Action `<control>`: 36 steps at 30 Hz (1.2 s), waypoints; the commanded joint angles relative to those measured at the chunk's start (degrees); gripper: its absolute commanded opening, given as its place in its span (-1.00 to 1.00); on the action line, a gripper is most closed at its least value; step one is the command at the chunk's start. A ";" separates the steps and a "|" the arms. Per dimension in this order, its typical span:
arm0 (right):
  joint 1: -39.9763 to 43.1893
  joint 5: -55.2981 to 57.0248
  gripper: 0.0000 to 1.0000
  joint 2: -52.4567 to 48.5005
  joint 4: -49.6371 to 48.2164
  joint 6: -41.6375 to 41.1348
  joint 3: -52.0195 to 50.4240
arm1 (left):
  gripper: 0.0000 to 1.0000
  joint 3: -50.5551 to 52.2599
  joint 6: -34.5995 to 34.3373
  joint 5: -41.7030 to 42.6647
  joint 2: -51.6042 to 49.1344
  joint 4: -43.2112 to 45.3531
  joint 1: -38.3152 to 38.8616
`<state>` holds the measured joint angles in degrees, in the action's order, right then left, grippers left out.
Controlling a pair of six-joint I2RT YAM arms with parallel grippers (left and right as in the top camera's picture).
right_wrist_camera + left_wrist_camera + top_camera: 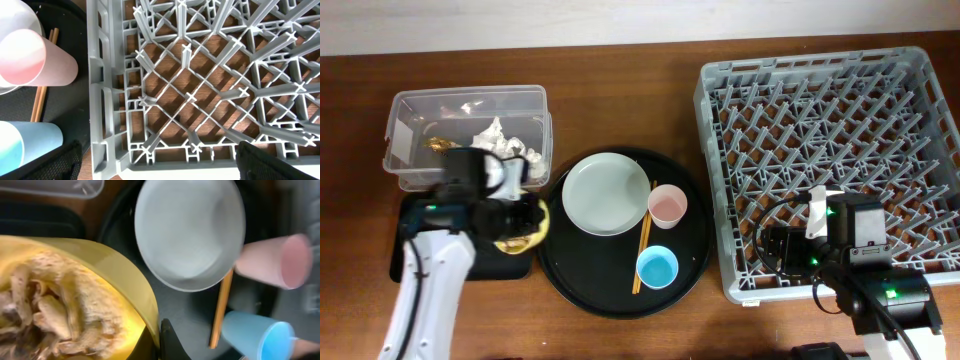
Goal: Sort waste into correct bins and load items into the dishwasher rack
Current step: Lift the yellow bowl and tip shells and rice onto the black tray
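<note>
**Left gripper holds the scrap-filled bowl; right gripper open above the rack**

The left gripper (518,218) is clamped on the rim of the small yellow bowl (127,285). The bowl holds brownish food scraps (50,315) and is over the right end of the shallow black tray (408,262), just beside the round black tray (692,262). The right gripper (157,152) hangs with its fingers spread wide and nothing between them, above the near-left corner of the grey dishwasher rack (910,70).

On the round tray the light-blue cup (657,267) stands nearest, with the pink cup (667,206) behind it. The chopsticks (642,250) lie just left of both cups, and the grey-green plate (606,193) is farther left. Beyond the left arm, the clear tub (410,105) contains white paper wads (500,138) and a gold wrapper (440,145).
</note>
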<state>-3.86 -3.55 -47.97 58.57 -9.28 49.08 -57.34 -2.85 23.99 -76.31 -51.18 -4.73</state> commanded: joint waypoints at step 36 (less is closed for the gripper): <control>-0.26 -0.13 0.97 -0.04 -0.02 -0.63 0.66 | -1.00 -0.94 6.25 59.65 -21.18 0.55 -35.01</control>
<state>-3.86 -3.57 -47.97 58.54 -9.28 49.08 -57.56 1.67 83.94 -97.08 -49.91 -39.46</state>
